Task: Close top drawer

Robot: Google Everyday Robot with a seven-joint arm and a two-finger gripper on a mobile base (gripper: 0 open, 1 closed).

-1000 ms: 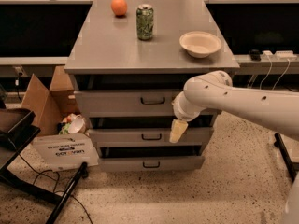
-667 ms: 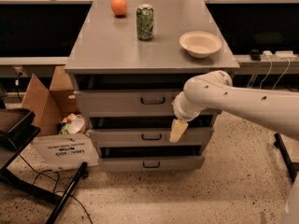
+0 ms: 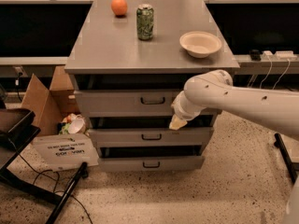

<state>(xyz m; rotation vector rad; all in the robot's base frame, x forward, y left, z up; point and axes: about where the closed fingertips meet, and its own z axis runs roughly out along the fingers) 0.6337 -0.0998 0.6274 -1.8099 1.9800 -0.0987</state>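
Note:
The top drawer (image 3: 121, 102) is the uppermost of three in the gray cabinet. It has a flat gray front and a small dark wire handle (image 3: 153, 100). It stands slightly pulled out, with a dark gap above its front. My gripper (image 3: 178, 122), cream-coloured at the end of the white arm (image 3: 233, 97), is at the right part of that drawer front, near its lower edge and right of the handle.
On the cabinet top (image 3: 103, 45) stand an orange (image 3: 119, 6), a green can (image 3: 145, 22) and a white bowl (image 3: 200, 43). Two shorter drawers (image 3: 150, 136) lie below. A cardboard box (image 3: 44, 99) and a white sign (image 3: 63, 150) are on the floor at left. Cables hang at right.
My gripper has partly closed at the top drawer's front. The drawer and the objects on top look unchanged.

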